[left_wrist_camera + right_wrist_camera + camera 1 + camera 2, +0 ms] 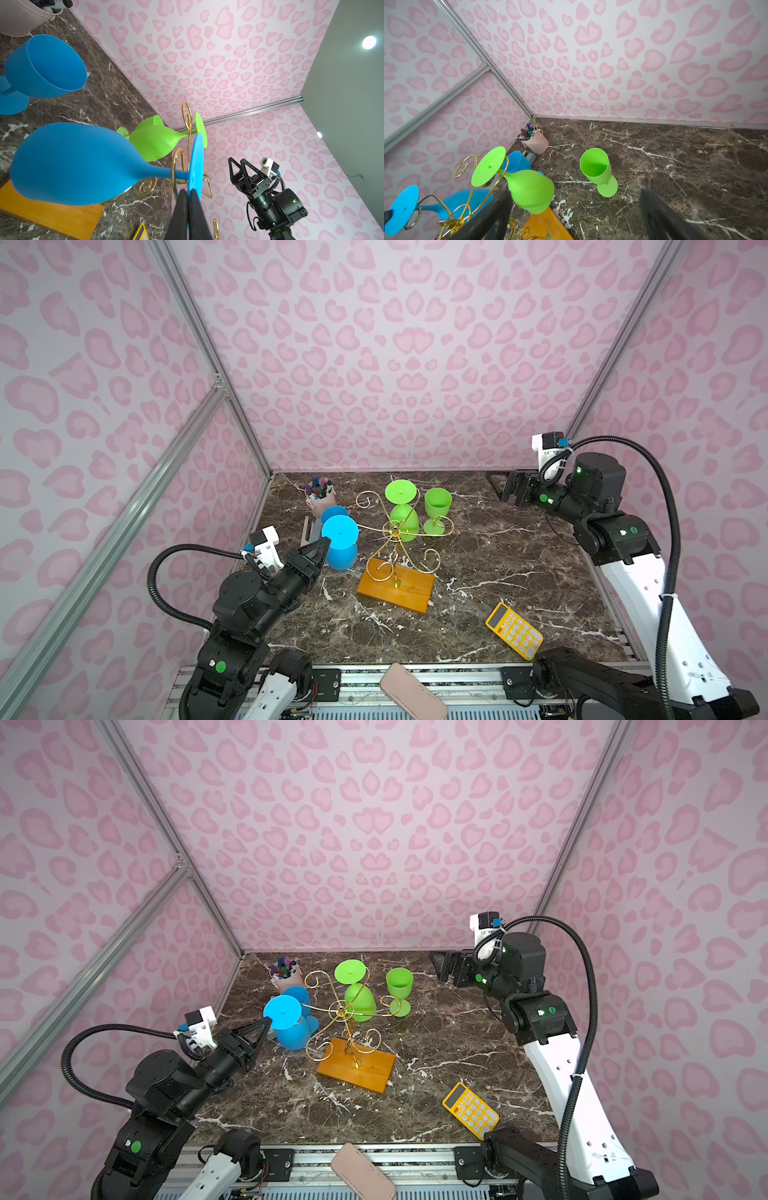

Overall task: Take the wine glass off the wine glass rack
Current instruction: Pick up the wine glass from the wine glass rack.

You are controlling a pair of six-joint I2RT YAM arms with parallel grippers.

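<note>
Pink case lies at the table's 6 o'clock edge. Mid-table stands the rack. At 2 o'clock the right gripper gapes wide, empty. At 9 o'clock the left gripper is clamped on the foot rim of the blue glass, which hangs inverted from the rack's 9 o'clock arm.

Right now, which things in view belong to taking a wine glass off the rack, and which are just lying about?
Job: wine glass rack; hanging blue wine glass, its foot pinched by the left end effector; hanging green wine glass.
Lying about: standing blue glass; standing green glass; pen cup; yellow calculator; pink case.
</note>
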